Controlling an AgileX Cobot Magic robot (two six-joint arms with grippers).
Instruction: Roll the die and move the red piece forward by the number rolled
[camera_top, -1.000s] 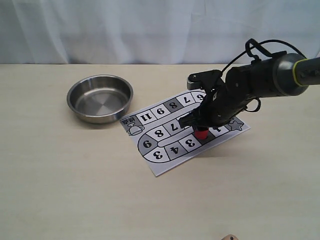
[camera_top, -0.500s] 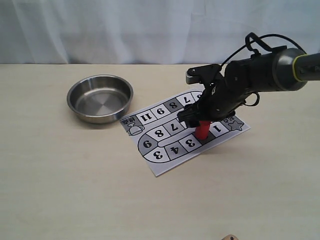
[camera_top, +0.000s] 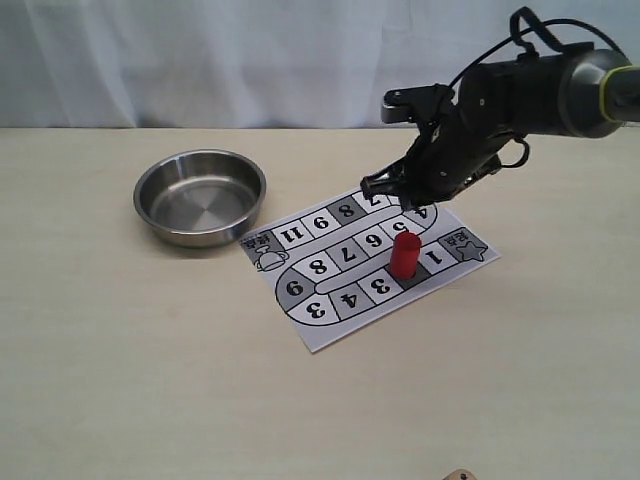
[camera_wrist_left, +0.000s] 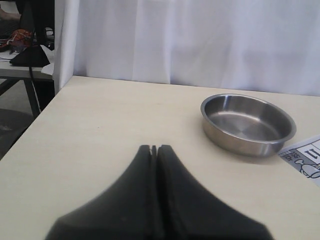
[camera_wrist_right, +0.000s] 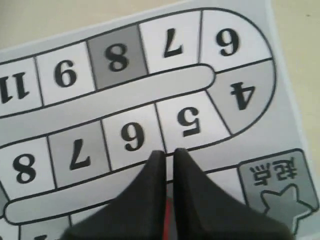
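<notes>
1. The red piece stands upright on the paper game board, on the dark grey square between the 3 and the 1. Nothing is touching it.
2. In the right wrist view only a thin red sliver of it shows, through the gap between the two black fingers.
3. The die is a small pale cube that barely peeks in at the lower edge of the exterior view. It sits on the table, well apart from the board, and I cannot read its top face.
4. The right gripper hangs in the air above the board, up over the red piece and clear of it. Its fingers sit close with only a narrow slit between them, and they hold nothing. Its tips line up over the 6 and 5 squares on the board.
5. The board lies at an angle on the pale wooden table, its numbered track winding between a star corner and a corner with a small drawing.
6. A shallow steel bowl rests on the table near the board's drawing corner, not touching it.
7. The left gripper is out of the exterior view. Its own camera shows its fingers pressed together, empty, above bare table, with the bowl and a corner of the board beyond.
8. A white curtain hangs behind the table.
</notes>
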